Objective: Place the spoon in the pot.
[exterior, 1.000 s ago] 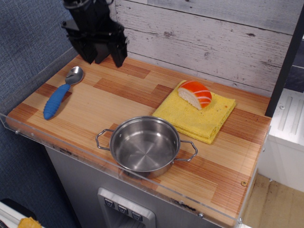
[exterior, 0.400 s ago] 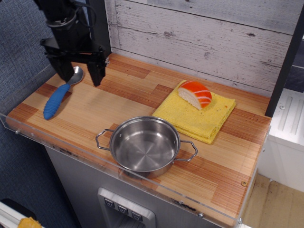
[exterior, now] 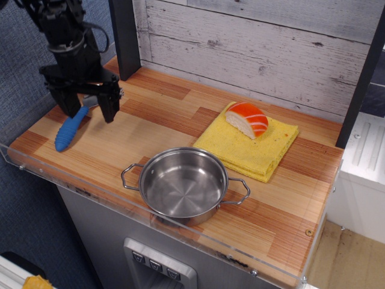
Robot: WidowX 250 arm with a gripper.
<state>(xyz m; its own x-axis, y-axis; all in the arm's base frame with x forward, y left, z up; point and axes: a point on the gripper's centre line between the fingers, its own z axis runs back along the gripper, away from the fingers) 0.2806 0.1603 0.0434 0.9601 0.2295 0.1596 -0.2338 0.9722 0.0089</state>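
At the bench (exterior: 180,120) back-left, spoon (exterior: 70,127) lies flat, handle toward front-left, bowl end hidden under the spread-apart claw (exterior: 88,111), pot (exterior: 184,184) well apart at front.

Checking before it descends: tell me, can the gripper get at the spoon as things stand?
Probably yes. The gripper hangs open right over the spoon, fingers either side of its upper end. Nothing else lies near it; the pot sits well off to the side.

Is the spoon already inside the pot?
No, the spoon lies on the wooden counter at the left under the open gripper, and the pot is empty.
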